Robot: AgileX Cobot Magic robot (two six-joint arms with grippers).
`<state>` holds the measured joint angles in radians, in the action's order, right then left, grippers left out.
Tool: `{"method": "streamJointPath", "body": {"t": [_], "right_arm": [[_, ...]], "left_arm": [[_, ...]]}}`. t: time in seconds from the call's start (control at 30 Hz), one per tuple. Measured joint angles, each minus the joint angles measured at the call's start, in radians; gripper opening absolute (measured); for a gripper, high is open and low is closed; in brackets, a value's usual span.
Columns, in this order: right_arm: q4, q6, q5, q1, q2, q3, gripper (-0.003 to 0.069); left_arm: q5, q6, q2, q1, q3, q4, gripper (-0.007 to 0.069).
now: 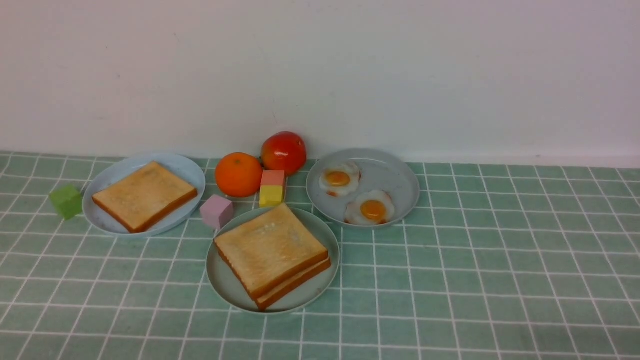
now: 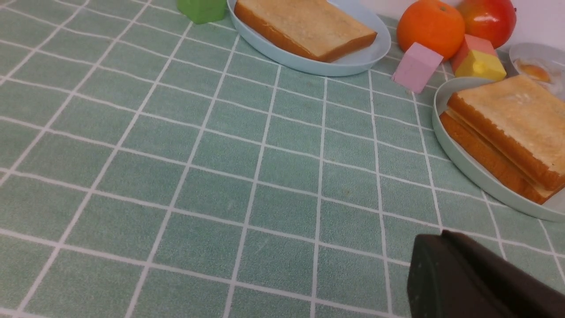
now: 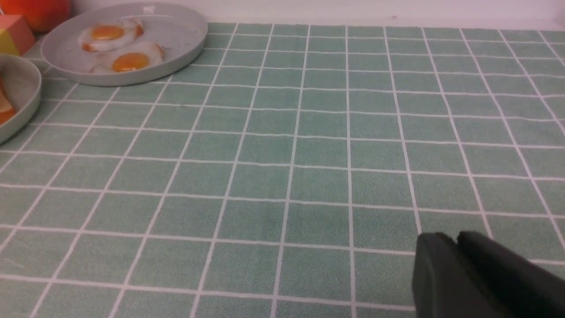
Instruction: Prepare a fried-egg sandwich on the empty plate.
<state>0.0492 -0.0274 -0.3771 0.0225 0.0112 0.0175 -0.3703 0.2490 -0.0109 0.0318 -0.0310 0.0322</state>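
A sandwich (image 1: 272,255) of two golden toast slices sits stacked on the pale mint-green plate (image 1: 224,285) near the middle of the green-tiled surface (image 1: 475,280); no egg shows between the slices from any angle, so whether one lies inside cannot be told. Behind and to the left, a single toast slice (image 1: 144,195) rests on a pale blue plate (image 1: 190,170), with a green block (image 1: 66,201) just beside that plate's outer edge. To the right of the stack, a grey-blue plate (image 1: 395,175) carries two fried eggs (image 1: 340,178), side by side and touching. Between the plates stand a pink block (image 1: 216,210), an orange (image 1: 238,174), a red tomato (image 1: 283,151) against the white wall, and a small block (image 1: 272,188), pink over yellow, just beside the orange.

Neither arm reaches into the front view. The left tool (image 2: 446,247) shows only as a dark tip low over bare tiles, near the mint plate's rim; its jaws are closed together and grip nothing. The right tool (image 3: 457,240) hangs likewise over open tiles, well apart from the egg plate; a thin seam runs between its two dark fingers, and whether they are parted cannot be told. Nothing lies between them.
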Motion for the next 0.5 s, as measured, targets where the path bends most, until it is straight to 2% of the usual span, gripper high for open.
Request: {"method": "streamJointPath", "body": {"t": [0.5], "right_arm": [[0.0, 0.0, 0.0, 0.0, 0.0, 0.0, 0.0103]], "left_arm": [[0.0, 0.0, 0.0, 0.0, 0.0, 0.0, -0.0013]]}}
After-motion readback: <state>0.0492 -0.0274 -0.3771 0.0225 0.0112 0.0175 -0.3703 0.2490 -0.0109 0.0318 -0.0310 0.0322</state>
